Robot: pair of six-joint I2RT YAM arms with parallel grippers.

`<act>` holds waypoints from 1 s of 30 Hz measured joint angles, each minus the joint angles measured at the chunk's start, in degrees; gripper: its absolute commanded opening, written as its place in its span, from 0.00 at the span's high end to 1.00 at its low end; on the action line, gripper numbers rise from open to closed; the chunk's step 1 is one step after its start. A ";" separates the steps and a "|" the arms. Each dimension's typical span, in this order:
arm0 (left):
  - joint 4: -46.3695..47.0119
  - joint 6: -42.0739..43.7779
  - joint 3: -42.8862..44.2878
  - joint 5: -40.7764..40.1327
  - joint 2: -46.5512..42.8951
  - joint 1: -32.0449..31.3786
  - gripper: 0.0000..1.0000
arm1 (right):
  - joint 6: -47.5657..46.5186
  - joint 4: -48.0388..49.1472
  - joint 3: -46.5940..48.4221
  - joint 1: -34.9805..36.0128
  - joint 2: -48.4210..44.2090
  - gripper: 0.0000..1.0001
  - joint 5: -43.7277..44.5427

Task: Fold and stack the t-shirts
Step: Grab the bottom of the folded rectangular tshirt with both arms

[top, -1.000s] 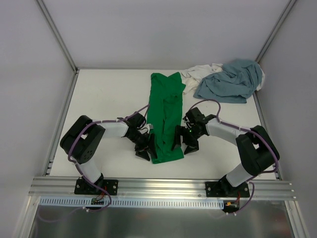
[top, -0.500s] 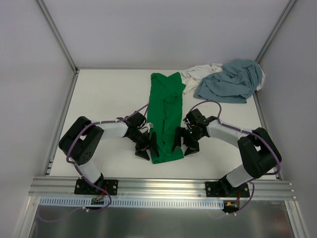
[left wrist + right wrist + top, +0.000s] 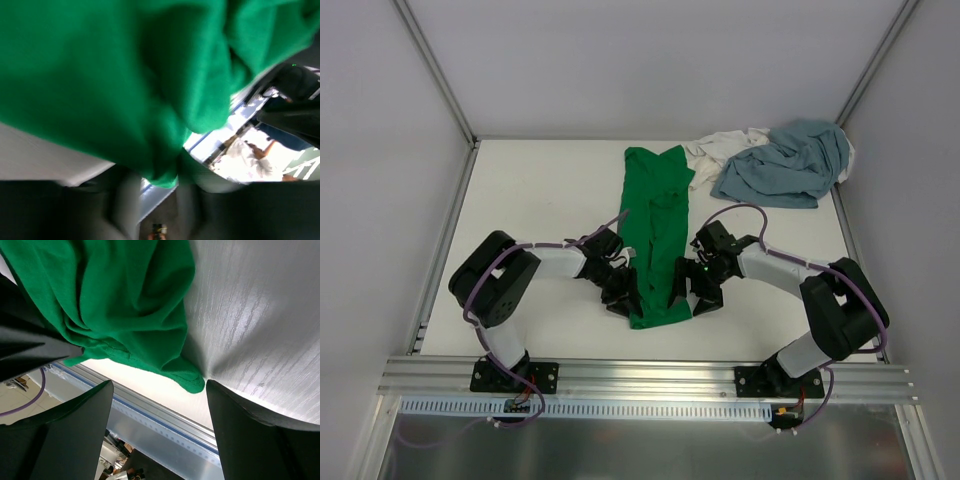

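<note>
The right gripper [image 3: 157, 432] gapes wide, hem of the green t-shirt [image 3: 125, 305] loose between its jaws, while cloth sits between the jaws of the left gripper [image 3: 162, 200] — too blurred to tell if it's pinched.

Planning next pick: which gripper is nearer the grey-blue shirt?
Right: right gripper beside the green shirt, on the side toward the grey-blue shirt; left gripper on the opposite side.
</note>
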 measured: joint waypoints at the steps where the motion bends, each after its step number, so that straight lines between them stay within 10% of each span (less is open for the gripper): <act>1: 0.26 -0.07 0.00 -0.39 0.48 0.00 0.87 | 0.00 -0.04 0.00 0.00 0.00 0.20 0.00; 13: -0.26 0.35 0.81 -1.16 1.57 -0.37 1.00 | -0.22 -0.04 0.02 0.00 0.02 0.21 -0.02; 19: -1.29 0.92 1.18 -1.68 1.57 -0.37 1.00 | -0.59 0.68 0.02 0.00 0.74 0.78 -0.28; 30: -1.95 1.27 1.31 -1.75 1.57 -0.37 1.00 | -0.42 1.44 0.02 0.00 2.12 0.94 -0.76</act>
